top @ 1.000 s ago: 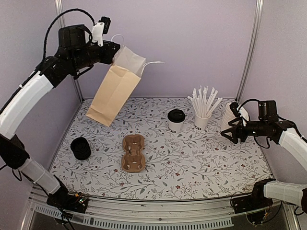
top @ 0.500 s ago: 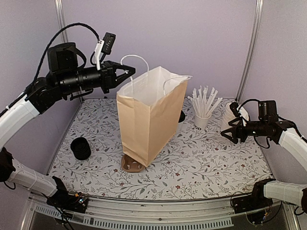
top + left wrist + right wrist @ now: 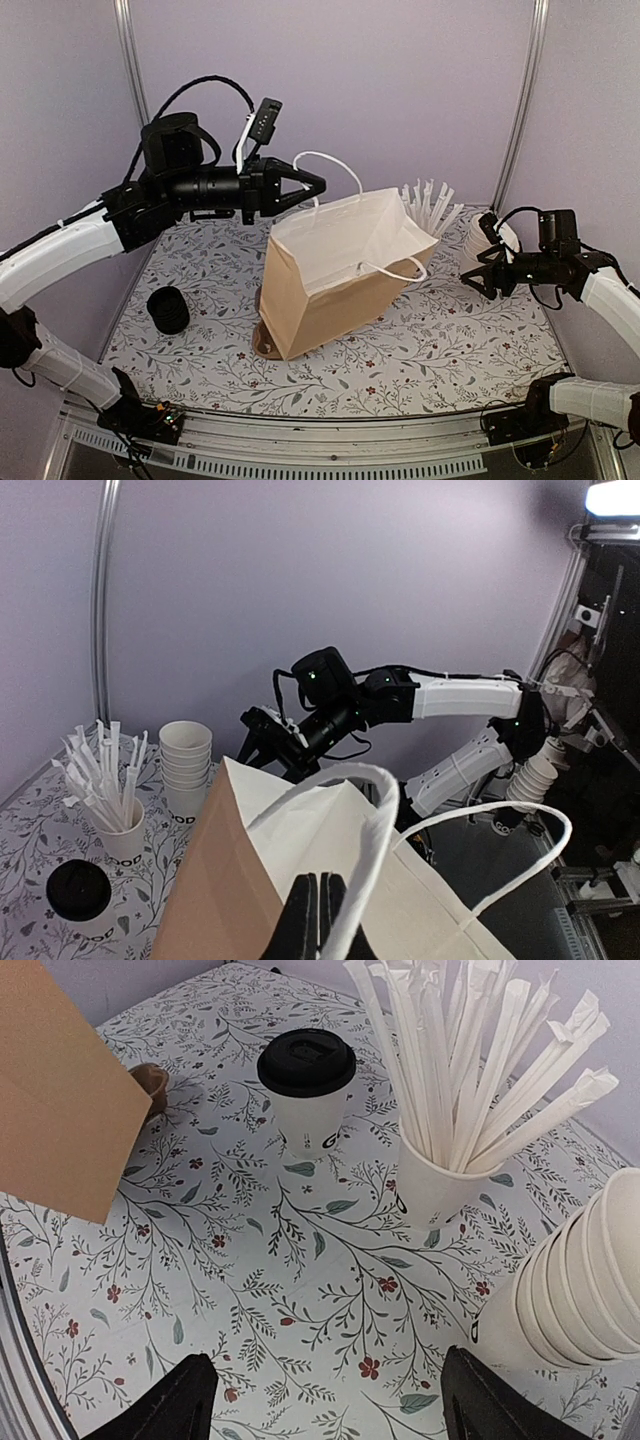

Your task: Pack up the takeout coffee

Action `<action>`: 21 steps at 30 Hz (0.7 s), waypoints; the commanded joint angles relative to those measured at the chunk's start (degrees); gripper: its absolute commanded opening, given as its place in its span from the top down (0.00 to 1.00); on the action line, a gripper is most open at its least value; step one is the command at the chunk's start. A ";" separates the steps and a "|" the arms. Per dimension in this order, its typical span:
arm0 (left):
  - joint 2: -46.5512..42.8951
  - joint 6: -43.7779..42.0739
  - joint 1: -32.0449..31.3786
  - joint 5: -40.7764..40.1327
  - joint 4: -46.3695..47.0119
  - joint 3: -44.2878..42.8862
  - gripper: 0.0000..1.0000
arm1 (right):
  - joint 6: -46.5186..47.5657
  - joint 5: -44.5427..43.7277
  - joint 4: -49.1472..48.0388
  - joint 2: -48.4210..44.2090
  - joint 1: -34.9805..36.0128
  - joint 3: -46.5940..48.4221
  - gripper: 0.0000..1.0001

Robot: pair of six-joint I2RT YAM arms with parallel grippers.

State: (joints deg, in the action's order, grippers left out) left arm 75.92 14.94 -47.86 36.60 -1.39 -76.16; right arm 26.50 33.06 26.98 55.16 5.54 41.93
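One takeout coffee [image 3: 305,1090], a white cup with a black lid, stands on the floral table; in the left wrist view the takeout coffee [image 3: 78,895] shows at lower left. The top view hides it behind the brown paper bag [image 3: 330,285]. The bag leans to the right with its white-lined mouth open up and to the right. My left gripper [image 3: 315,187] is shut on the bag's white handle [image 3: 385,800], above the bag's rim. My right gripper [image 3: 330,1400] hangs open over bare table at the right, nothing between its fingers.
A cardboard cup carrier [image 3: 265,345] pokes out under the bag's base. A stack of black lids [image 3: 168,310] stands at the left. A cup of wrapped straws [image 3: 440,1175] and a stack of lidless cups [image 3: 570,1300] stand close to my right gripper.
My left gripper moved right and lower with the bag. The bag went from hanging folded at the back left to open in mid-table, now tilted right. The right arm stayed still.
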 commanded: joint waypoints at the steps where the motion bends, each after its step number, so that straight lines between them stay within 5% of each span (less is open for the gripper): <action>1: 3.09 1.15 -0.71 5.92 7.23 0.35 1.00 | -0.50 -0.97 -0.35 -0.90 -0.38 -0.27 0.20; 21: 22.12 -1.12 2.50 20.67 10.26 -7.77 1.00 | -0.32 -0.87 -0.44 -1.37 -1.07 -0.54 0.19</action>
State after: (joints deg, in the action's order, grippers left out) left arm 95.11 14.17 -46.81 51.09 6.24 -79.88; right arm 26.46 32.67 26.96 54.33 4.80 41.93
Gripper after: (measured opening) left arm 0.018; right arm 0.806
